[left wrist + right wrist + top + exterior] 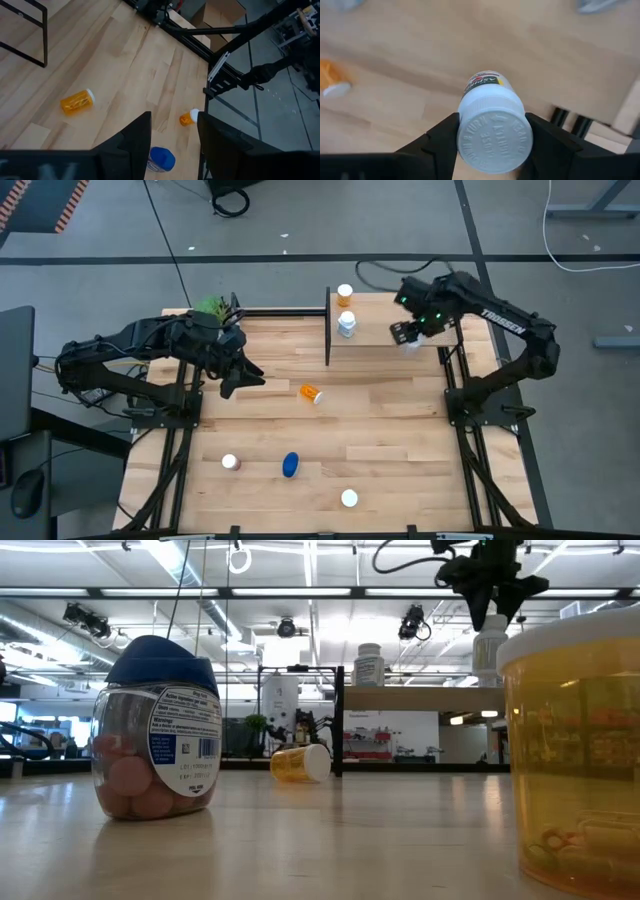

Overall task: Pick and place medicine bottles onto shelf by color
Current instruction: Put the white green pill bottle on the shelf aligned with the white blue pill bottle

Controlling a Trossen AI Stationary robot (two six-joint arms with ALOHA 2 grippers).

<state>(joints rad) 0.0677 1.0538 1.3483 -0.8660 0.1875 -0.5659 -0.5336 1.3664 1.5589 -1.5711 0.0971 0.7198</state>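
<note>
My right gripper (408, 340) is shut on a white medicine bottle (492, 125) over the right half of the light wood shelf (385, 315). An orange bottle (345, 293) and a white bottle (347, 326) stand at the shelf's left end. My left gripper (243, 376) is open and empty above the table's far left. An orange bottle (311, 392) lies on its side mid-table. A rounded blue bottle (290, 465) and two white-capped bottles (230, 462) (349, 498) are near the front. My right gripper pinches the white bottle at its white cap (495, 142), one finger (440, 137) on each side. The fingers come from above, pointing down (490, 585). The bottle hangs upright below them (490, 650), its base at the shelf top; touching or just clear, I cannot tell.
A black post (328, 325) stands at the shelf's left end. A green plant (212, 307) sits at the table's far left corner. In the low view an orange bottle (575, 750) stands close to the camera. The orange bottle on its side lies between the shelf and the front bottles.
</note>
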